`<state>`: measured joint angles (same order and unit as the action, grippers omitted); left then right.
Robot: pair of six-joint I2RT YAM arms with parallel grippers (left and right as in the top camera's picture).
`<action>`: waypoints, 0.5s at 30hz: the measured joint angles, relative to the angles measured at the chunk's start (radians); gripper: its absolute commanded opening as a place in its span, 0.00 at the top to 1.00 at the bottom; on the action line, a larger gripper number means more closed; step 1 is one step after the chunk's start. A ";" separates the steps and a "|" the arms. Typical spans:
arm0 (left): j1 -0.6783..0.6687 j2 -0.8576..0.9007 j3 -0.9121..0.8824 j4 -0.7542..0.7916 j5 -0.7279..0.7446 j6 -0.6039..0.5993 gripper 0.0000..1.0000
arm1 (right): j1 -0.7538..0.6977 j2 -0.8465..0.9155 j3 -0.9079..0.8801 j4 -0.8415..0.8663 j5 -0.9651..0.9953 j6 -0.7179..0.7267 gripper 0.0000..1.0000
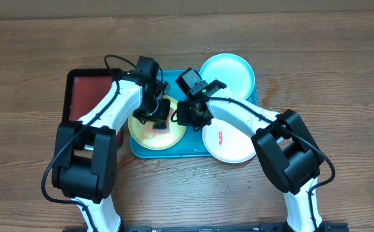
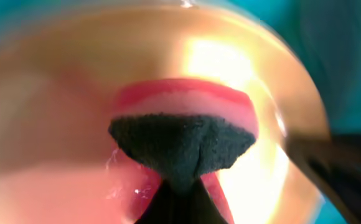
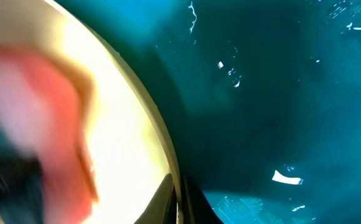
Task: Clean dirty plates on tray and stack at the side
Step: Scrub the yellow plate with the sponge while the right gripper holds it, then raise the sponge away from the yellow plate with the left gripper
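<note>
The yellow-green plate (image 1: 149, 136) lies at the left of the turquoise tray (image 1: 180, 149). My left gripper (image 1: 156, 116) is shut on a black-and-pink sponge (image 2: 180, 146) and presses it on this plate (image 2: 249, 68), where red smear shows. My right gripper (image 1: 190, 116) is shut on the plate's right rim (image 3: 162, 143), one finger on each side (image 3: 175, 202). The white plate (image 1: 229, 140) with a red smear lies at the tray's front right. The pale cyan plate (image 1: 227, 74) lies at the far right corner.
A smaller black tray with a red inside (image 1: 84, 93) stands left of the turquoise tray, under my left arm. The wet tray floor (image 3: 261, 93) shows in the right wrist view. Brown wooden tabletop (image 1: 342, 77) lies all around.
</note>
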<state>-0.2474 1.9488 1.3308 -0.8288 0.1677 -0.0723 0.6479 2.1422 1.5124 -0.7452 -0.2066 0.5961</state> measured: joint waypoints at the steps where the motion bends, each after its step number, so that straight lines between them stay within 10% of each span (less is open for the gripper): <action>1: 0.000 0.000 0.000 0.026 -0.032 -0.006 0.96 | 0.000 0.000 0.000 0.001 0.000 0.001 0.95; 15: 0.000 0.009 0.135 -0.079 -0.328 -0.074 0.96 | 0.000 0.000 -0.001 0.006 -0.003 0.006 0.95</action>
<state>-0.2470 1.9575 1.4658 -0.9073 -0.1604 -0.1467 0.6483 2.1422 1.5116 -0.7387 -0.2100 0.6022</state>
